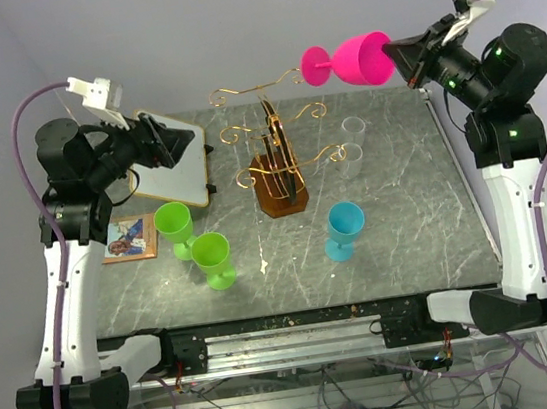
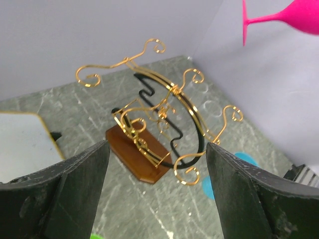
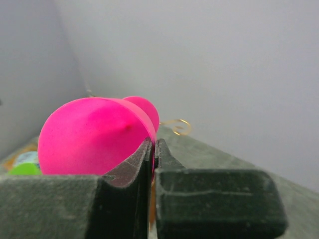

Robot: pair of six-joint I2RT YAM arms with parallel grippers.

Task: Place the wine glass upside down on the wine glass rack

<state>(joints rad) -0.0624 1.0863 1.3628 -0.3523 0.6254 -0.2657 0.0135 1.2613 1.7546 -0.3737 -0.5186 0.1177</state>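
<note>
left fingers (image 1: 177, 142): spread wide with nothing between them, hanging over the far-left corner of the worktop (image 1: 406, 217) and aimed toward the rack.
white board (image 1: 171, 173): a gold-edged panel lying flat at the far-left corner, partly under the left arm.
picture card (image 1: 129, 239): flat beside the left edge.
green glasses (image 1: 175, 222): two, upright and just beside each other, left of the middle.
wine glass rack (image 1: 276, 164): gold wire scroll arms at several heights on a dark wooden base, standing at the middle, toward the far edge; none of its arms visibly carries a glass.
blue glass (image 1: 345, 230): upright, nearer than the rack and just to its right.
clear glasses (image 1: 351, 144): faint, near the rack's right arms; their number is hard to tell.
wine glass (image 1: 350, 60): bright pink, in the air above the far edge, lying sideways with its foot pointing left at the rack's top arm, close to the scroll but apart from it.
right fingers (image 1: 400, 55): pinched shut on the rim of the pink bowl.
step in hand: apparently carrying the glass to the rack.
next move: likely calls for turning the bowl mouth-down and sliding the stem between a pair of wires so the foot rests on them.
</note>
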